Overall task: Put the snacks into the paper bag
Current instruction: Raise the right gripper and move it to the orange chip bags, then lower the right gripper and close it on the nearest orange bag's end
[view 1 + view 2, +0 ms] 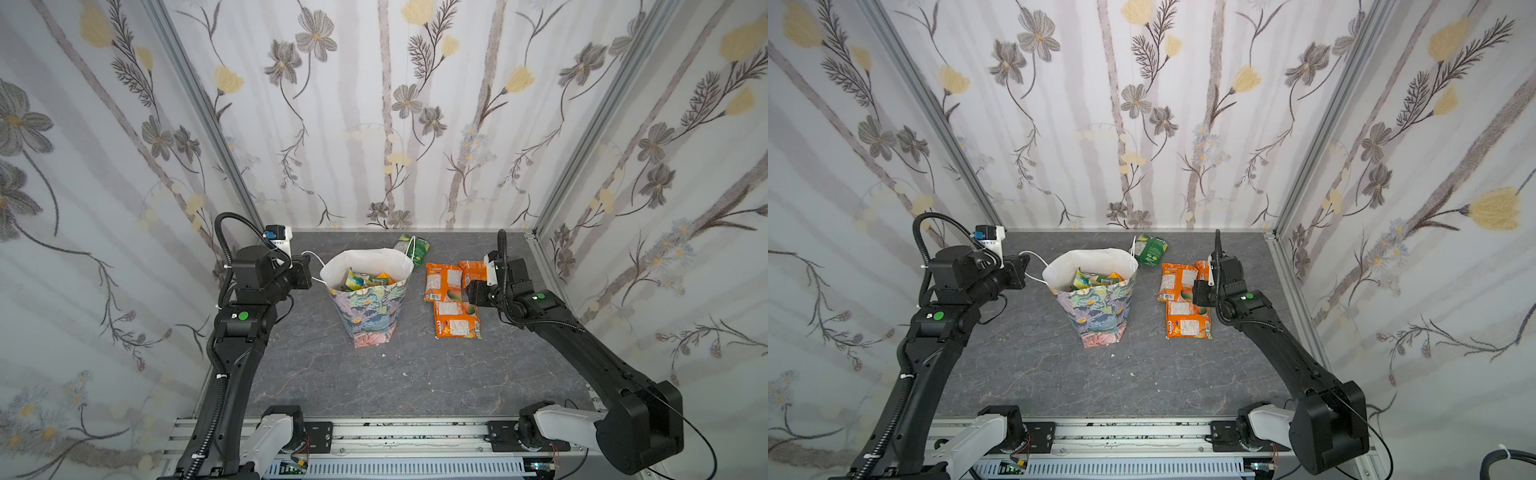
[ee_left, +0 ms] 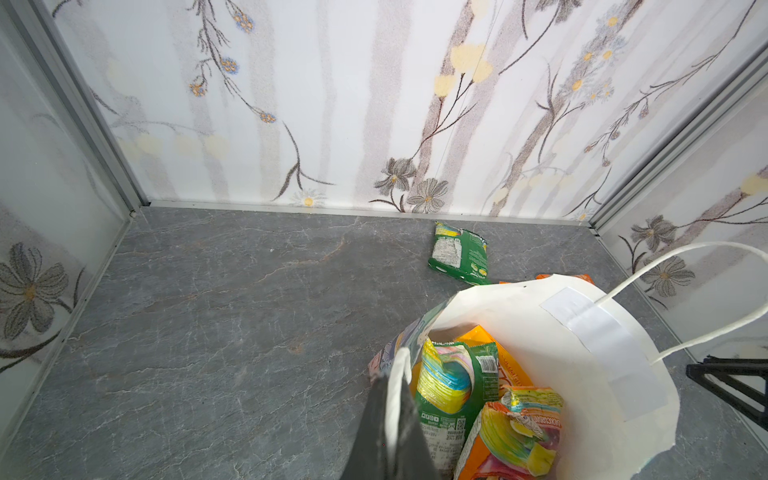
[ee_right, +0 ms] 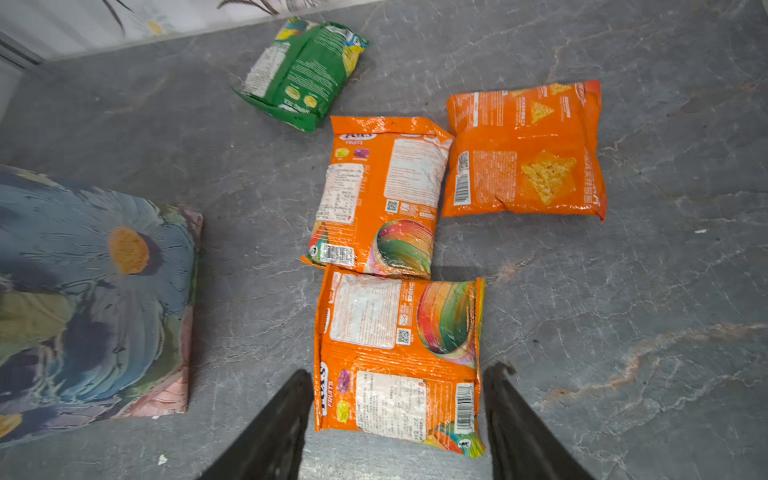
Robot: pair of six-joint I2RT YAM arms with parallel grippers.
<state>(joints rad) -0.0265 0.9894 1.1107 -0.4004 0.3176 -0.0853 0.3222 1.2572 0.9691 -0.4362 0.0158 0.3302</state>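
Paper bag [image 1: 374, 307] stands upright mid-bench [image 1: 415, 374], mouth open, with several packets [image 2: 453, 386] inside it. The left end effector [image 1: 306, 271] sits at the bag's left side, pinched tight on the near cord handle [image 2: 392, 399]. Over on the right, three orange packets lie flat beside the bag. The right end effector [image 3: 401, 372] is above the nearest orange packet [image 3: 399, 332], jaws spread wide on either side of it and holding nothing. A green packet [image 3: 303, 70] lies behind the bag, near the back wall.
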